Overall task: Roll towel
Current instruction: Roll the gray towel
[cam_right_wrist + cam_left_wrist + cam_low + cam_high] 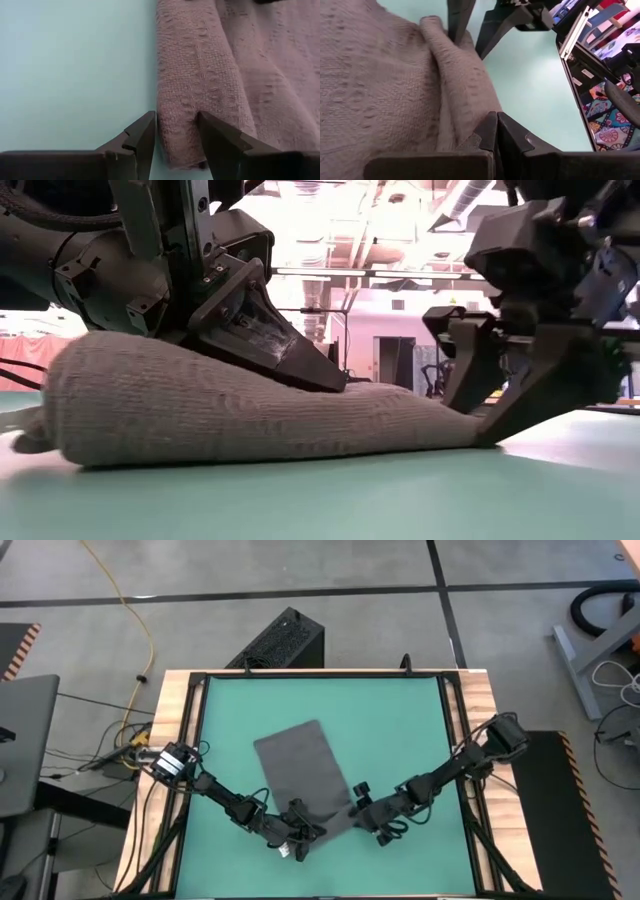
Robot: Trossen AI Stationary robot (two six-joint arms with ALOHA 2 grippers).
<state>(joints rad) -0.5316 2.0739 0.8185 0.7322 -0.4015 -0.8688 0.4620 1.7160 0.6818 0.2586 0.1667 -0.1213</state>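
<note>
The dark grey towel (pixel 295 765) lies on the green mat (pixel 400 720), slanting from the far left toward the near right. Its near edge is turned up into a thick fold (pixel 200 420). My left gripper (pixel 298 837) is at the fold's left part, fingers together on the cloth (pixel 496 127). My right gripper (pixel 362 812) is at the fold's right end, with cloth between its fingers (pixel 177 132). The rest of the towel lies flat on the mat. My left gripper has the towel's folded near edge (pixel 470 115) at its closed fingertips, coming in low from the near left and slanting down. The fold holds several layers. It rests on the mat as a raised ridge under the fingers (pixel 290 350). My right gripper has the right end of the folded edge (pixel 180 115) between its two part-open fingers, one on each side of the ridge, across it. The fingers (pixel 520 405) slant down from the table's right. The fold holds more than one layer, and its end rests on the mat.
Black frame rails (pixel 455 740) and the wooden table edge (pixel 170 740) border the mat. A black box (pixel 285 640) stands beyond the far edge. Bare mat lies to the towel's right (pixel 400 760) and far side.
</note>
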